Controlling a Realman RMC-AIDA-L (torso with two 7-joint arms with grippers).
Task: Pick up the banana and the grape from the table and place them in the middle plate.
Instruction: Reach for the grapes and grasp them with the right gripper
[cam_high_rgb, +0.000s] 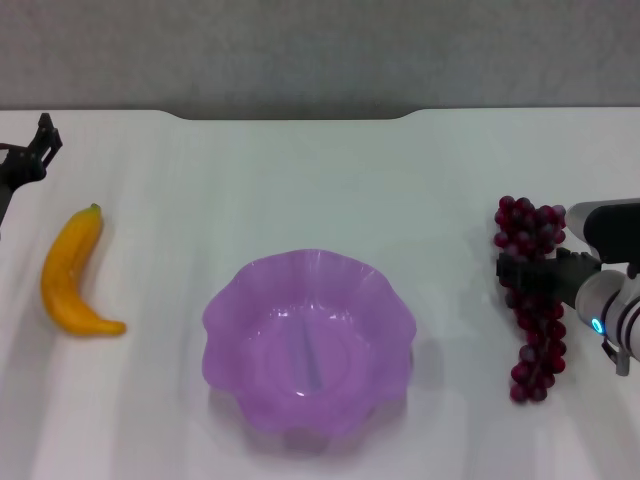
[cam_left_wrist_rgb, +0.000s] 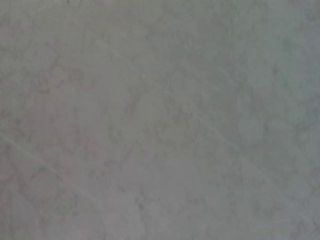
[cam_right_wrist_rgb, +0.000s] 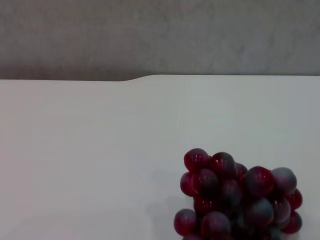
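The banana (cam_high_rgb: 70, 272) lies on the white table (cam_high_rgb: 300, 180) at the left, stem end pointing away from me. The grape bunch (cam_high_rgb: 537, 345) lies at the right, running front to back; its far end also shows in the right wrist view (cam_right_wrist_rgb: 235, 195). The light-purple middle plate (cam_high_rgb: 225, 315) stands between them and holds nothing. My right gripper (cam_high_rgb: 526, 272) comes in from the right edge and sits at the middle of the grape bunch, hiding part of it. My left gripper (cam_high_rgb: 40, 142) is open and empty at the far left, beyond the banana.
The table's back edge (cam_high_rgb: 300, 113) meets a grey wall, with a shallow notch in the middle. The left wrist view shows only a grey mottled surface (cam_left_wrist_rgb: 160, 120).
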